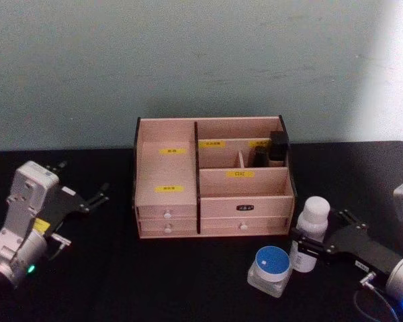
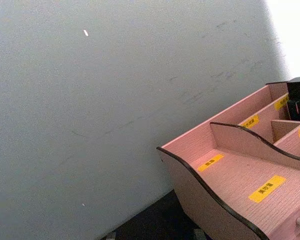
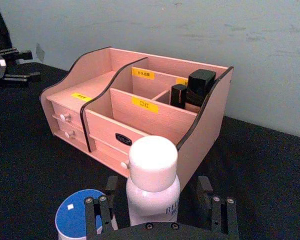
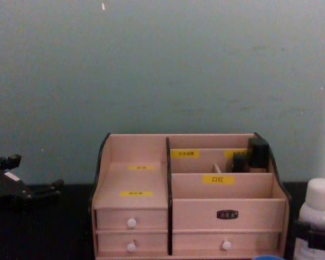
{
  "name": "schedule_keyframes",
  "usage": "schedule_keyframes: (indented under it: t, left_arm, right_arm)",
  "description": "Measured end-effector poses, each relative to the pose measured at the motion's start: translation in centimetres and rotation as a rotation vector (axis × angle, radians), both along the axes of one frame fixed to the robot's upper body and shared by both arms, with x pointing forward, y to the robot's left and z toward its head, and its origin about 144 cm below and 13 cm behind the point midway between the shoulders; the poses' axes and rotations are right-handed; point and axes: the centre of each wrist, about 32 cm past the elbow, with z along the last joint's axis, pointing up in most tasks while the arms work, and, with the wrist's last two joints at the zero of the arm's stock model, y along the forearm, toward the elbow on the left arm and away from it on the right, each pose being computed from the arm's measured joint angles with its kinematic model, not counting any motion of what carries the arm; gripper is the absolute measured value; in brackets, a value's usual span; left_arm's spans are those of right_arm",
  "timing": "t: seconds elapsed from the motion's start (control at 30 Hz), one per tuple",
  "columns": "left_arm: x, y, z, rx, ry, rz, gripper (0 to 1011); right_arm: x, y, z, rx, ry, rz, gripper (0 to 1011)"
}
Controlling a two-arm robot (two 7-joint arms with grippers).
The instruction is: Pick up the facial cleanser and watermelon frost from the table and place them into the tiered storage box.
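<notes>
Left claw (image 1: 87, 180) and right claw (image 1: 302, 247) both spread wide.

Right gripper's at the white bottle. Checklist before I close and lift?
1. Bottle between right gripper fingers: ok.
2. Bottle upright: ok.
3. Fingers gripping bottle: not ok, gaps on both sides.
4. Jar clear of the fingers: cannot tell, it sits close beside one.
5. Box has room: ok, left tiers free.
6. Left gripper out of the way: ok, left of box.
</notes>
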Motion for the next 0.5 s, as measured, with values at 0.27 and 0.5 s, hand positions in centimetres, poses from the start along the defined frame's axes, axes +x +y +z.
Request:
schedule_keyframes:
  t: [0.27,0.5]
  left_arm:
    - [0.00,0.00,0.00,0.000,0.000,0.000,1002]
    - [0.00,0.00,0.00,0.000,0.000,0.000,1002]
  right_arm:
    - [0.21,0.14,-0.06,-0.004,0.004,-0.002,1002]
    - [0.21,0.13,-0.06,-0.005,0.004,-0.003,1002]
